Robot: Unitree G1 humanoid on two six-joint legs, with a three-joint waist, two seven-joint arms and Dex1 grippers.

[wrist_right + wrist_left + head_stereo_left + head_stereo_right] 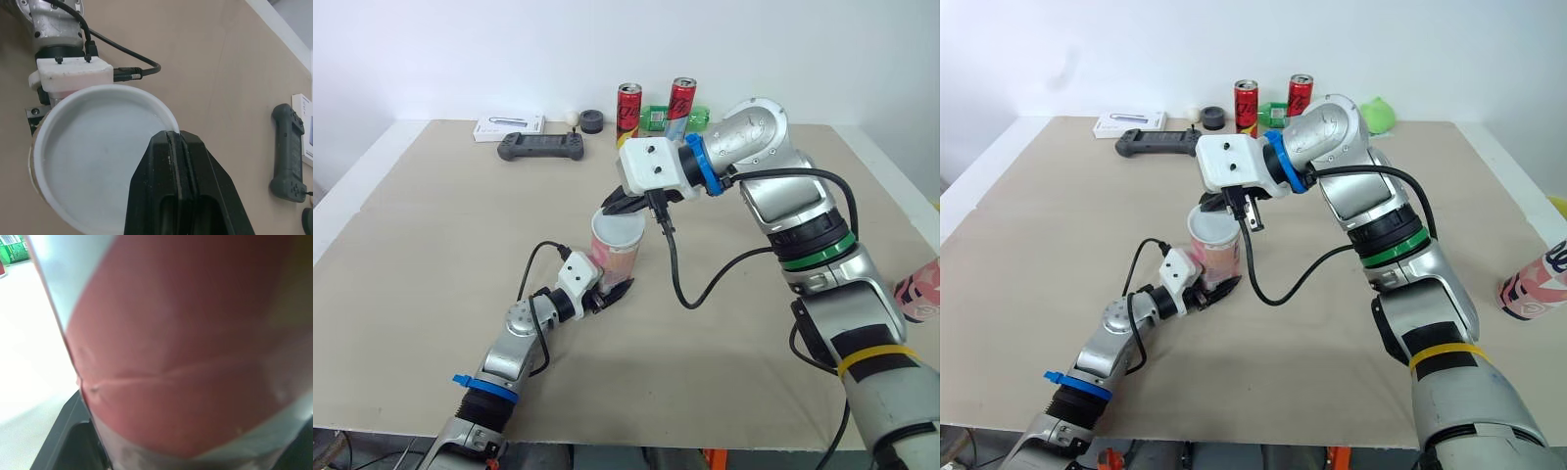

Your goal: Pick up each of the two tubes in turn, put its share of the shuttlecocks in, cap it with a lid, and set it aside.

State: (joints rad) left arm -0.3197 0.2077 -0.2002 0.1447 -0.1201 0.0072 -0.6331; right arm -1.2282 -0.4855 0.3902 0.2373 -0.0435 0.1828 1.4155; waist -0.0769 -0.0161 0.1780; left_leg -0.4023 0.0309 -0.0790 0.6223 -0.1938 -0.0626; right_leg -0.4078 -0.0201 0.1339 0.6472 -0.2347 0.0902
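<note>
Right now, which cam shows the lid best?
Right wrist view: the lid faces the camera whole, seated on the tube, right gripper pinching its rim. Eye views give it edge-on beneath that gripper. Left wrist view looks at the tube's side.

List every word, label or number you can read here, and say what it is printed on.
No text is legible.
Left red can, right red can: vertical lettering, too small.
White box: print too small.
Green bottle: label blurred.
Pink tube at table edge: markings unreadable.
Held tube, lid: no print seen.
</note>
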